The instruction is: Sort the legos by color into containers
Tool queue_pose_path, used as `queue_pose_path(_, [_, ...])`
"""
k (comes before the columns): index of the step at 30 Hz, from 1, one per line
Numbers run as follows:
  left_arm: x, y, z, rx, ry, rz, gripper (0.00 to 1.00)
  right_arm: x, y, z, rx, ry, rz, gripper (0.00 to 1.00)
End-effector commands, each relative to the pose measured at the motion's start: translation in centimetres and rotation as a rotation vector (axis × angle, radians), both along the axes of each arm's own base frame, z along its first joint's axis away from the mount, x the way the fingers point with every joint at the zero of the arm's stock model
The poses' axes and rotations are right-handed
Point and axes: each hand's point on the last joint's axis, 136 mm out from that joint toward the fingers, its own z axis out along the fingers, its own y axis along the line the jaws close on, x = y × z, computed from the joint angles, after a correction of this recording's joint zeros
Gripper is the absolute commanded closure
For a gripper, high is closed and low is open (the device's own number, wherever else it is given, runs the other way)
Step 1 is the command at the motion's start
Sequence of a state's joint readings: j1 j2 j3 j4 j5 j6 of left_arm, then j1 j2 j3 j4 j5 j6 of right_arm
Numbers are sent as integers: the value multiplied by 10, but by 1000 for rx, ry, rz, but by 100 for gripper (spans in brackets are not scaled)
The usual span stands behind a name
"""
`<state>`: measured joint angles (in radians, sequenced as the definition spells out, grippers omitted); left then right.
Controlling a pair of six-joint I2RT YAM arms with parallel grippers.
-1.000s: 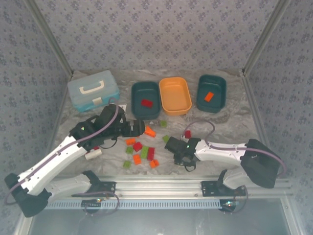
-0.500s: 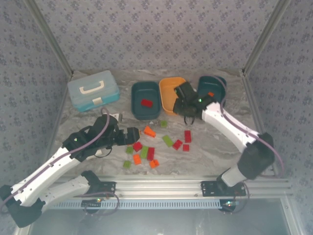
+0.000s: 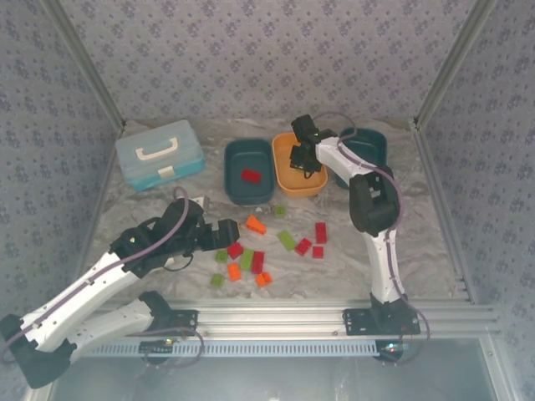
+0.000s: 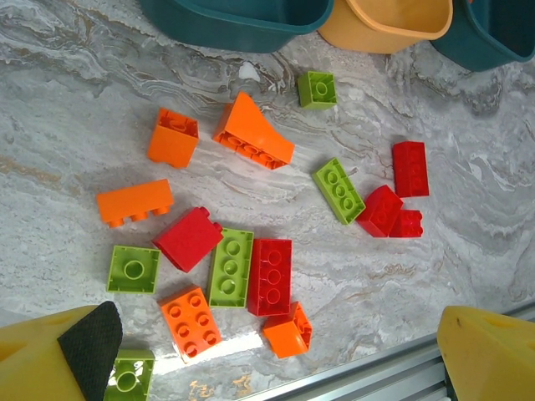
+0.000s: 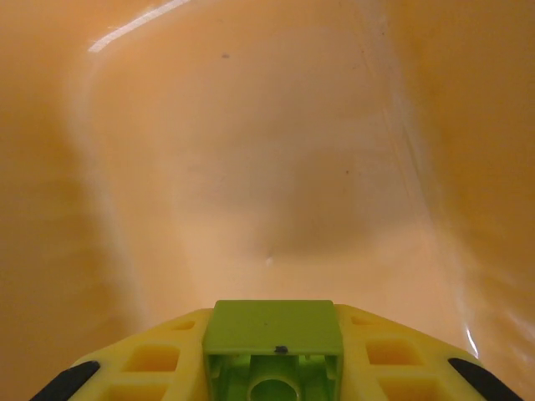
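While walled by orange tub [image 5: 251, 125], right end effector [image 5: 272, 372] grips lego [image 5: 272, 327].

My left gripper [image 4: 280, 363] hangs wide open over the legos [image 4: 269, 276] scattered on the marbled table [image 4: 75, 92] (red, orange and green, all mixed). The containers [image 4: 389, 25] line the far edge.

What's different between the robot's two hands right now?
The left hand is wide open and empty; the right hand is shut on a small green plastic brick. The left hovers over the loose bricks on the table; the right reaches into the shallow orange plastic tub. Both have yellow fingers.
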<state>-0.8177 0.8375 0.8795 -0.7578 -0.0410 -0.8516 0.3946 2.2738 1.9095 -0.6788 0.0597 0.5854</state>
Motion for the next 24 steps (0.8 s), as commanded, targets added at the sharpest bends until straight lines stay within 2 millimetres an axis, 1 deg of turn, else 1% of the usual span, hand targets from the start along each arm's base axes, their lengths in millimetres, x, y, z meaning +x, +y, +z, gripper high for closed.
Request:
queue_pose_path(1, [-3, -2, 2, -23, -2, -4, 1, 9, 5, -7, 2, 18, 33, 72])
queue_pose_path(2, [-3, -1, 1, -22, 1, -4, 1, 9, 4, -10, -2, 25, 33, 70])
queue_pose_path(3, [-4, -1, 0, -21, 4, -5, 1, 10, 3, -11, -6, 25, 33, 66])
queue_pose_path(5, [-5, -1, -3, -19, 10, -5, 1, 9, -1, -9, -17, 24, 27, 49])
queue_pose_path(8, [-6, -1, -6, -17, 19, -3, 1, 9, 0, -2, -10, 13, 35, 41])
queue_pose_path(11, [-7, 0, -10, -15, 28, 2, 1, 8, 3, 13, -2, -15, 47, 40])
queue_pose_path(15, [-9, 2, -12, -11, 44, 21, 2, 6, 7, 48, 8, -83, 69, 39])
queue_pose_path(18, [-10, 4, -14, -10, 54, 31, 2, 1, 10, 83, 13, -149, 89, 38])
queue_pose_path(19, [-10, 5, -14, -8, 59, 37, 3, -2, 11, 97, 19, -177, 98, 37])
queue_pose_path(21, [-11, 12, -19, 10, 76, 68, 5, -11, 13, 124, 30, -225, 116, 36])
queue_pose_path(24, [-15, 31, -30, 71, 122, 157, 10, -39, 21, 161, 61, -293, 169, 35])
